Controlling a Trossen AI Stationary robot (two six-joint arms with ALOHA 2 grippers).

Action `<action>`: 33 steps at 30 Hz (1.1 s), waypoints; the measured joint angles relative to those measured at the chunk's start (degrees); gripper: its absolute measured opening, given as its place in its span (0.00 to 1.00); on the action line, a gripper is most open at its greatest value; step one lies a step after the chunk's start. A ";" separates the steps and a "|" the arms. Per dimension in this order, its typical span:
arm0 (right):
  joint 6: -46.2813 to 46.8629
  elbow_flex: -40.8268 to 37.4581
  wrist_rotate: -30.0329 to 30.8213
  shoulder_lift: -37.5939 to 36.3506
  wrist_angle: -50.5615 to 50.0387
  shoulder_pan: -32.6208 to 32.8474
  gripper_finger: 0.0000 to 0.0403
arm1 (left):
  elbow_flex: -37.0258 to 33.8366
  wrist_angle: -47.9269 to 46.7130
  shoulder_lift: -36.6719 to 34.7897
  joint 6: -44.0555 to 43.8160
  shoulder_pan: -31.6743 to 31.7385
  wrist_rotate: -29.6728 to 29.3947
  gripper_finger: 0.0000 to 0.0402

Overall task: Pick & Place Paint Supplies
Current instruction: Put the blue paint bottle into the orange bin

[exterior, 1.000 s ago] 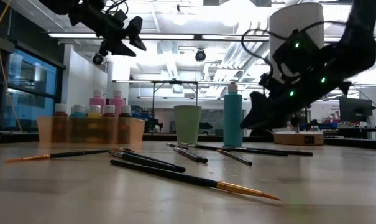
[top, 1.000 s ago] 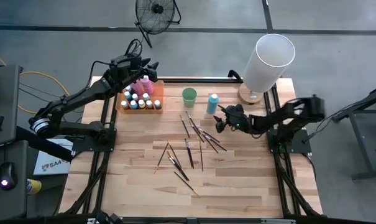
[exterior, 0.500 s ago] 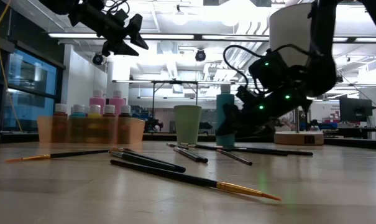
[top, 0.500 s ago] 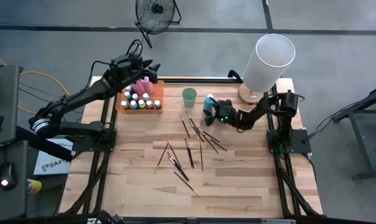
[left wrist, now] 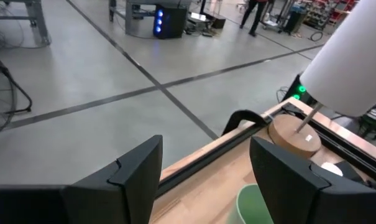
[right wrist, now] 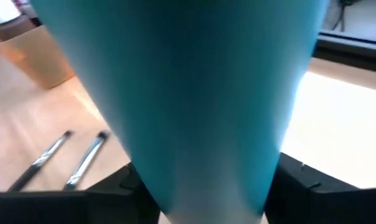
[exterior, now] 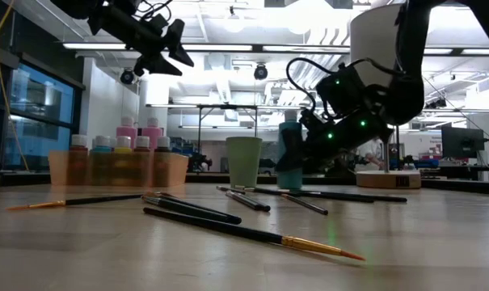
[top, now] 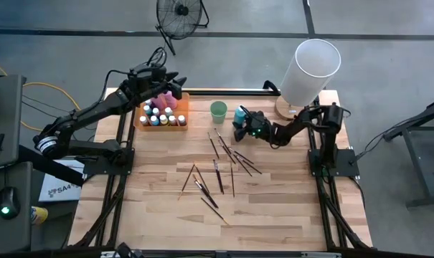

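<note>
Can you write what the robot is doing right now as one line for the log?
right gripper: around blue bottle, closing | left gripper: open, above tray | brushes: loose on table

Blue bottle (top: 240, 115), green cup (top: 218, 110), orange tray (top: 161, 122), pink bottles (exterior: 139, 129), dark brushes (top: 218, 175).

The right arm reaches low across the table from its base at the right edge, forearm nearly level, wrist lights glowing green. The right gripper (top: 239, 123) sits close to the table with its fingers (right wrist: 299, 180) on either side of a blue bottle (right wrist: 181, 93). The left arm is raised and bent, and the left gripper (top: 175, 80) hovers high with its fingers (left wrist: 135, 177) spread apart.
</note>
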 joint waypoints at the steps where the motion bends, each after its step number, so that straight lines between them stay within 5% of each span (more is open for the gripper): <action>1: 0.04 0.00 -0.43 -0.33 -0.36 0.31 0.46 | 0.00 0.04 0.00 0.00 0.00 0.78 0.58; 6: 0.57 -0.07 -3.02 -5.20 -4.33 1.77 0.43 | 0.00 0.24 0.00 -0.04 0.00 6.98 0.58; 15: 6.38 -0.04 -14.96 -22.32 -20.46 3.81 0.43 | 0.04 8.44 0.32 0.53 -1.02 29.90 0.58; 24: 5.47 1.79 -16.22 -33.16 -25.33 8.39 0.44 | 3.17 14.56 7.83 0.03 -11.84 30.32 0.58; 33: -0.88 10.61 -16.51 -34.85 -38.65 11.53 0.44 | 18.73 7.24 20.43 4.69 -20.07 30.81 0.58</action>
